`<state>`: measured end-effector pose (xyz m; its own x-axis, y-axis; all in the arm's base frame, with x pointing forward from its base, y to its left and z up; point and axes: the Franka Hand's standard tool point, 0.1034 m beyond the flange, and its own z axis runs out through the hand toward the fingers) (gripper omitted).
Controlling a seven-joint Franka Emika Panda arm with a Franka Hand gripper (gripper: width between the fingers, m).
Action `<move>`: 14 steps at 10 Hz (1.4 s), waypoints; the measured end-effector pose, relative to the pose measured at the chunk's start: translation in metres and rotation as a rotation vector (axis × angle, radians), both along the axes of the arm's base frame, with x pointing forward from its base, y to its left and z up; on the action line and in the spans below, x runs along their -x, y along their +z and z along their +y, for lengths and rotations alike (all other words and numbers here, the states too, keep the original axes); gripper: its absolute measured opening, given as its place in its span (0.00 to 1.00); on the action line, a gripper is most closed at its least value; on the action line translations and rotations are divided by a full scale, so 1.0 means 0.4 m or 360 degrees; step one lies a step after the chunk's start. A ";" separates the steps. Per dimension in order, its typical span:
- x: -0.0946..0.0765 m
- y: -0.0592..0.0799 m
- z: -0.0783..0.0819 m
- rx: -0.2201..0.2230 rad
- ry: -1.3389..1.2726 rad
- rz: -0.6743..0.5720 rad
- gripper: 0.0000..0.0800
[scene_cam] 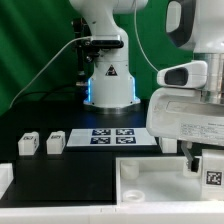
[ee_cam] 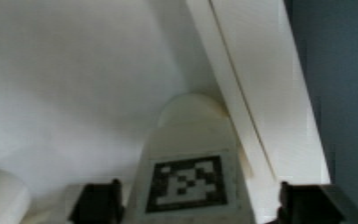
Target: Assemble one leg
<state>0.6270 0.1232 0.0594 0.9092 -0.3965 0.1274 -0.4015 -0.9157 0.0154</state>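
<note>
In the wrist view one white leg [ee_cam: 194,150] with a square marker on its face stands between my gripper [ee_cam: 202,203] fingers. The black fingertips [ee_cam: 98,202] stand apart from it, with a gap on each side, so the gripper is open around it. The leg's far end reaches the white tabletop [ee_cam: 69,80] close to its raised rim [ee_cam: 247,70]. In the exterior view the gripper [scene_cam: 207,168] hangs at the right over the tabletop [scene_cam: 150,185], with the leg's marker [scene_cam: 213,176] showing between the fingers. Two more legs [scene_cam: 28,143] [scene_cam: 55,142] lie on the black table at the left.
The marker board [scene_cam: 110,136] lies flat behind the tabletop, in front of the robot base [scene_cam: 108,75]. A white piece [scene_cam: 4,180] shows at the exterior view's left edge. Dark table [ee_cam: 336,60] shows beyond the tabletop's rim.
</note>
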 end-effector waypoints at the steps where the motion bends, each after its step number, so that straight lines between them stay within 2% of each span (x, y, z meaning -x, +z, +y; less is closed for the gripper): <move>1: 0.000 0.000 0.002 -0.0023 -0.0147 -0.0008 0.49; 2: 0.001 -0.001 0.002 -0.0043 -0.0291 -0.0016 0.36; 5: -0.001 -0.002 -0.001 -0.0120 -0.0779 -0.0038 0.36; 7: -0.007 -0.005 0.000 -0.0244 -0.1320 -0.0028 0.36; 10: -0.010 -0.008 0.005 -0.0366 -0.2033 -0.0024 0.36; 11: -0.011 -0.009 0.001 -0.0397 -0.2231 -0.0024 0.36; 14: -0.008 -0.011 -0.004 -0.0420 -0.2451 -0.0018 0.36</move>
